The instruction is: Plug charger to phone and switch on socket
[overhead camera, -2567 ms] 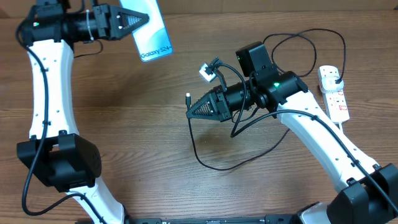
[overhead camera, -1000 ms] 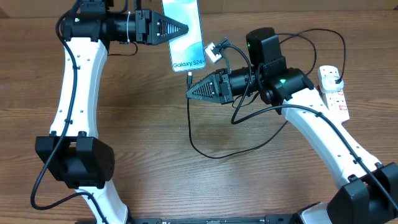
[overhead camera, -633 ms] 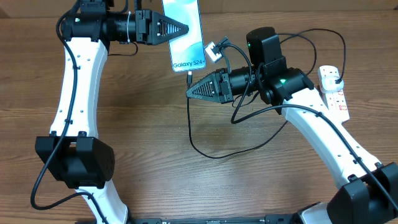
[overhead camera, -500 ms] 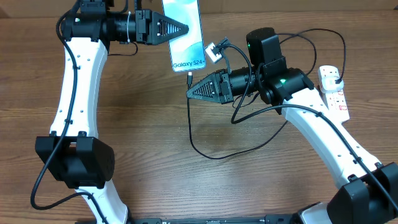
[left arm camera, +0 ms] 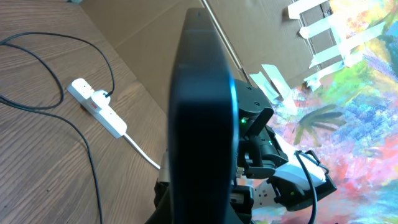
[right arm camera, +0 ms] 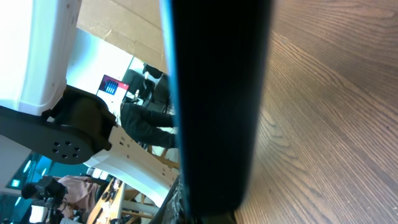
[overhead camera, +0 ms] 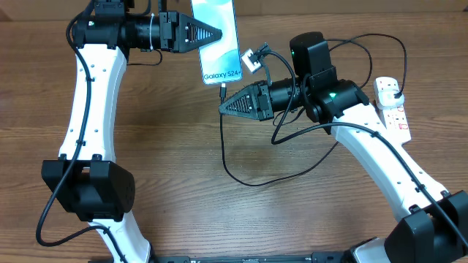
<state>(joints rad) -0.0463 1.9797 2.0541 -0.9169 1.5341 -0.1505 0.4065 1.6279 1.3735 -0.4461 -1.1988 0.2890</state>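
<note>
Status: left pincer (overhead camera: 213, 33) was clenched on the phone (overhead camera: 223, 55), holding it up off the surface (overhead camera: 168, 183) at the far edge, screen facing the overhead camera and bottom edge pointing toward the near side. Right pincer (overhead camera: 225, 112) was clenched on the charger cable (overhead camera: 241, 180) just behind the connector (overhead camera: 221, 90), with the connector aimed up at the phone's bottom edge. From overhead the tip sat right at that edge, touching or very nearly so, but I couldn't tell whether it was actually seated in the port. Both wrist views were partly blocked by dark shapes up close, so they didn't help with that. The rest of the cable looped loose across the surface and ran back to the power strip (overhead camera: 395, 117) on the right side, well apart from both pincers. The white plug (overhead camera: 395, 90) looked like it was already in the strip's far end, and the left wrist view agreed. The red switches (overhead camera: 395, 111) were too small to read as on or off. My read: pickup and alignment were done, and the mains end was plugged in. Insertion was in progress or unconfirmed. Left to do: confirm the connector was home, then free a pincer and press the strip's switch. Main risk was the tip slipping off the port edge.
</note>
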